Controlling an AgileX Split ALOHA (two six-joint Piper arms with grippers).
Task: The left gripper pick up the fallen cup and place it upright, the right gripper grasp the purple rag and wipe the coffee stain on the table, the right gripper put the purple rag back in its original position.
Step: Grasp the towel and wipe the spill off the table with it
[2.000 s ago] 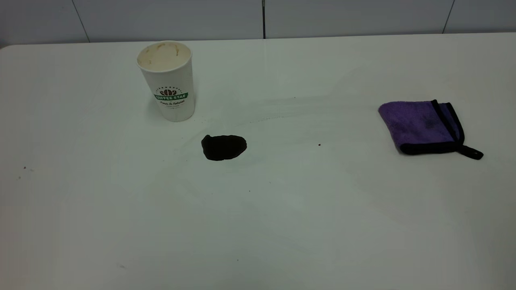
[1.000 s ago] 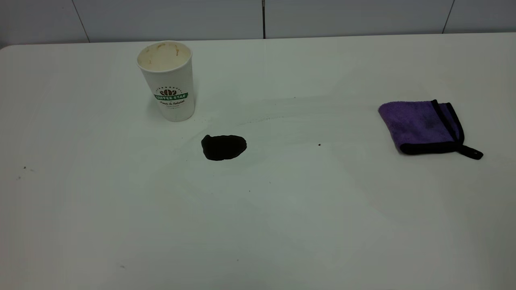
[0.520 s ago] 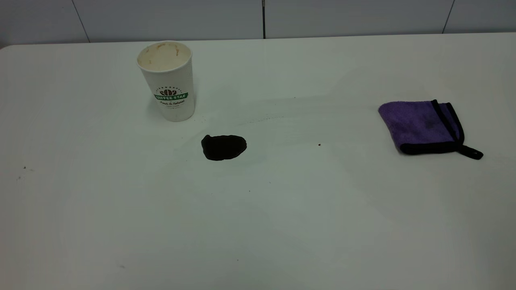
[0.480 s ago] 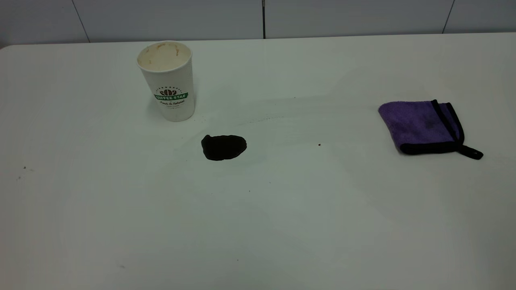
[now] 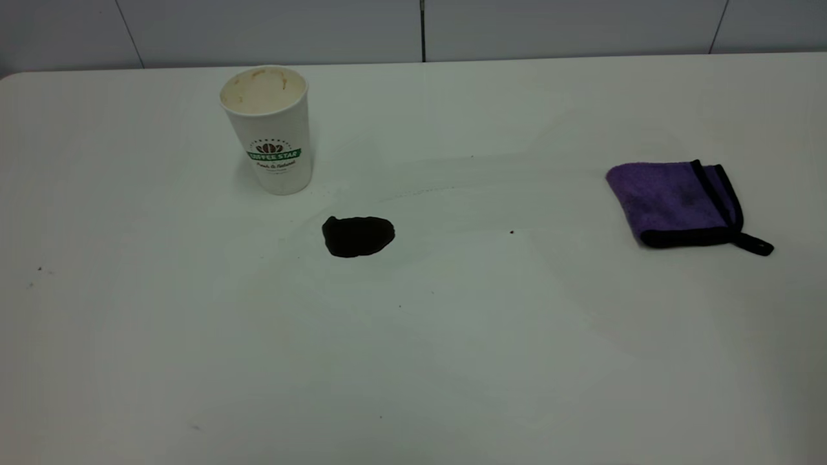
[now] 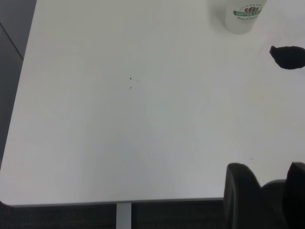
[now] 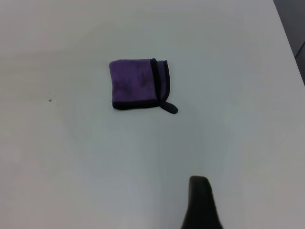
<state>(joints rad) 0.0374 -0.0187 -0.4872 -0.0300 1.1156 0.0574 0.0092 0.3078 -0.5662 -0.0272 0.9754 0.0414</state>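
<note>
Standing upright on the table (image 5: 452, 361), the cup (image 5: 270, 132) was at the far left part of the exterior view, its open mouth up and its green banner facing the camera. The coffee stain (image 5: 358, 236) lay on the bare surface near the cup, at about four o'clock from its base, not touching it. The purple rag (image 5: 678, 203) lay folded and flat far to the right, at about three o'clock from the stain and well apart from it, with its black loop pointing to the near right.

No arm appeared in the exterior view. In the left wrist view, the left gripper (image 6: 267, 195) showed only two dark fingers (image 6: 240, 193) at the border of the picture, above the near edge of the table; they stood parted with a gap between them and nothing was in the gap. From it, the cup (image 6: 244, 16) and the stain (image 6: 288, 56) were both far away.

In the right wrist view, only one dark finger of the right gripper (image 7: 202, 202) was seen, so I cannot tell if it was spread or pressed together. The rag (image 7: 139, 84) lay well apart from it on the table.
</note>
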